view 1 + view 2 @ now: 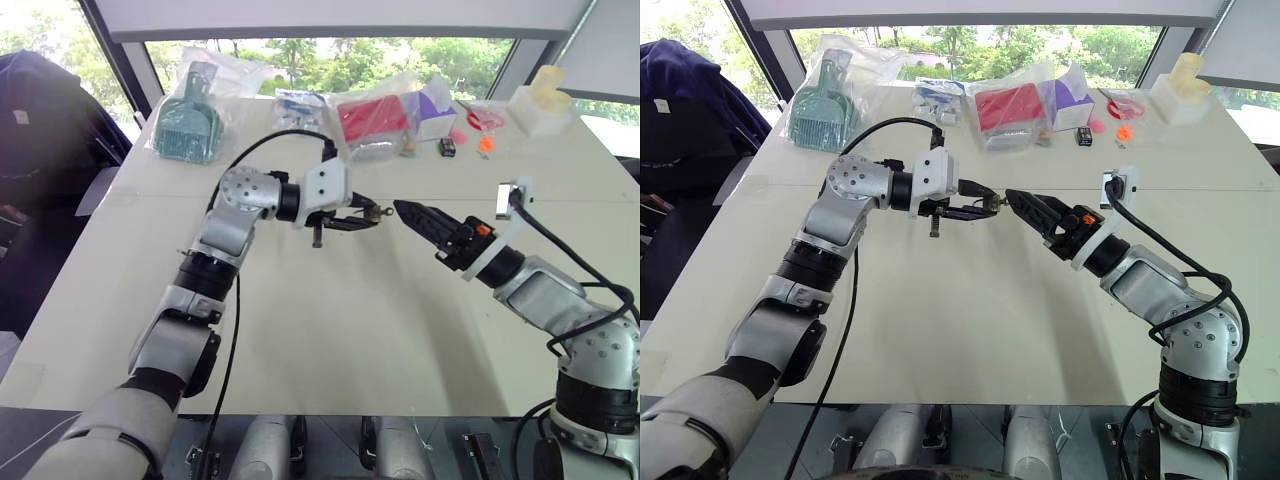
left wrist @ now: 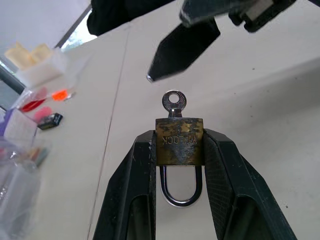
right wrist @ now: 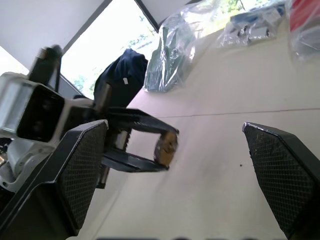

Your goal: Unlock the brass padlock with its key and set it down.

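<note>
Left wrist view: left gripper [image 2: 179, 150] clamped on brass padlock [image 2: 179, 142], held above tabletop [image 2: 280, 125], key [image 2: 174, 102] already inserted, shackle closed. Right gripper [image 1: 412, 213] wide open just beside key. Turning, unlocking and setting down remain.

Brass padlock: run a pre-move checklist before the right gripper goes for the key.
1. Small brass-yellow metal padlock clamped in left gripper: ok.
2. Thin silvery metal key seated in the padlock, round head exposed: ok.
3. Right gripper open: ok.
4. Right gripper lined up toward the key: ok, near, apart.
5. Silvery shackle released: not ok, looks closed.
6. Cream table below bare for set-down: ok.
</note>
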Available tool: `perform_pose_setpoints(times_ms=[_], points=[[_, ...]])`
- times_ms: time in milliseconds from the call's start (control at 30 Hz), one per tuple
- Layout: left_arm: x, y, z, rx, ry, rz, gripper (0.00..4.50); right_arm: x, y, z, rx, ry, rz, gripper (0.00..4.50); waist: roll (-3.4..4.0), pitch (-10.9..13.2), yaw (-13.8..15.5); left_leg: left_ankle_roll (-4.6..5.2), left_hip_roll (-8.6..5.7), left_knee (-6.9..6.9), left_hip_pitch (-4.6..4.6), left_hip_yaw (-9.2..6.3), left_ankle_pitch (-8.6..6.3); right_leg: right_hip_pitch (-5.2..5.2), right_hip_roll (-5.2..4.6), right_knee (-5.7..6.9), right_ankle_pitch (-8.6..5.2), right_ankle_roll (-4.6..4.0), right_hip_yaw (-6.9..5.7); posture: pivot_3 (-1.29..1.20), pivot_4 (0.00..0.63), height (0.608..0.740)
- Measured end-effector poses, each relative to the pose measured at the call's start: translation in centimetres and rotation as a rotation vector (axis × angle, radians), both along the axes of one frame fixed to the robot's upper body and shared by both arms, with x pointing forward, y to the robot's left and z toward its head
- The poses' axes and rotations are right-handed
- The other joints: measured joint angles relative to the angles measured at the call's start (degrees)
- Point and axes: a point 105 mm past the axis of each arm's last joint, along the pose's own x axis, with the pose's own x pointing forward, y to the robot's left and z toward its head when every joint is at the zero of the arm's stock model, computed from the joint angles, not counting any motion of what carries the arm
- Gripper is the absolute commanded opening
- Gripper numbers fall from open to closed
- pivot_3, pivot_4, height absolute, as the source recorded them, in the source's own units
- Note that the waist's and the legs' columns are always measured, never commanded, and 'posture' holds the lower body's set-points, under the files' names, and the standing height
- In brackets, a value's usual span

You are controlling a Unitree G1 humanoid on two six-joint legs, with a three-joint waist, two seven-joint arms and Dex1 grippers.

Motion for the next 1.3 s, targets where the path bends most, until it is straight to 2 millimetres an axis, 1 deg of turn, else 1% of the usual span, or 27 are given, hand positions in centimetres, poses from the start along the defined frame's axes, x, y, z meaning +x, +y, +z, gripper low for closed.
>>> perform_pose_setpoints(times_ms=[233, 267, 333, 467, 567, 1000, 1033, 1067, 1167, 1300], points=[[-0.4, -0.5, 0.4, -0.031, -0.005, -0.008, 0.73, 0.2, 1.1, -0.5, 0.02, 0.033, 0.014, 4.5, 0.0, 0.0, 0.02, -0.02, 0.01, 0.0, 0.01, 0.0, 0.02, 0.0, 0.01, 0.01, 0.0, 0.01, 0.0, 0.0, 0.15, 0.735], [-0.4, -0.5, 0.4, -0.032, -0.003, -0.006, 0.73, 0.1, 1.2, -0.5, 0.022, 0.036, 0.015, 4.24, 0.0, 0.0, 0.04, -0.02, 0.0, 0.0, 0.01, 0.0, 0.01, 0.0, 0.01, 0.01, 0.0, 0.01, 0.0, 0.0, 0.15, 0.735], [-0.5, -0.6, 0.6, -0.034, -0.007, -0.008, 0.73, 0.2, 1.3, -0.5, 0.024, 0.04, 0.014, 3.66, 0.0, 0.0, 0.04, -0.01, 0.0, 0.0, 0.0, 0.0, 0.01, 0.01, 0.01, 0.0, 0.0, 0.01, 0.0, 0.0, 0.15, 0.735], [-0.9, -0.8, 1.1, -0.049, -0.023, -0.027, 0.73, 0.2, 1.5, -0.3, 0.073, 0.038, 0.012, 1.62, 0.0, 0.0, -0.01, -0.02, 0.0, 0.0, 0.01, 0.0, 0.02, 0.01, 0.02, 0.01, 0.0, 0.01, 0.0, 0.0, 0.15, 0.735], [-0.9, -0.8, 1.1, -0.047, -0.018, -0.023, 0.73, 0.0, 1.7, -0.1, 0.085, 0.034, 0.023, 0.07, 0.0, 0.0, 0.01, -0.02, 0.0, 0.0, 0.01, 0.0, 0.02, 0.01, 0.02, 0.01, 0.0, 0.01, 0.0, 0.0, 0.15, 0.735], [-1.0, -1.2, 0.8, -0.035, -0.021, -0.028, 0.73, -0.3, 1.4, -0.5, 0.123, 0.048, 0.005, 0.07, 0.0, 0.0, 0.01, -0.02, 0.0, 0.0, 0.01, 0.0, 0.02, 0.02, 0.03, 0.0, 0.0, 0.01, 0.0, 0.0, 0.15, 0.735], [-1.0, -1.2, 0.8, -0.037, -0.021, -0.028, 0.73, -0.3, 1.4, -0.5, 0.123, 0.045, 0.003, 0.89, 0.0, 0.0, 0.01, -0.02, 0.0, 0.0, 0.02, 0.0, 0.02, 0.02, 0.03, 0.01, 0.0, 0.01, 0.0, 0.0, 0.15, 0.735], [-1.0, -1.1, 0.8, -0.037, -0.021, -0.023, 0.73, -0.3, 1.4, -0.5, 0.123, 0.042, 0.004, 1.2, 0.0, 0.0, 0.01, -0.02, 0.0, 0.0, 0.02, 0.0, 0.02, 0.02, 0.03, 0.0, 0.0, 0.01, 0.0, 0.0, 0.15, 0.735], [-0.7, -0.8, 0.8, -0.034, -0.025, -0.006, 0.73, -0.4, 1.4, -0.4, 0.125, 0.035, 0.001, 2.62, 0.0, 0.0, -0.01, -0.02, 0.0, 0.0, 0.02, 0.0, 0.02, 0.02, 0.03, 0.0, 0.0, 0.01, 0.0, 0.0, 0.15, 0.735], [-0.7, -0.7, 0.9, -0.036, -0.026, -0.002, 0.73, -0.1, 1.1, -0.5, 0.129, 0.045, -0.022, 2.62, 0.0, 0.0, 0.09, -0.02, 0.0, 0.0, 0.02, 0.0, 0.02, 0.03, 0.03, 0.0, 0.0, 0.01, 0.0, 0.0, 0.15, 0.735]])
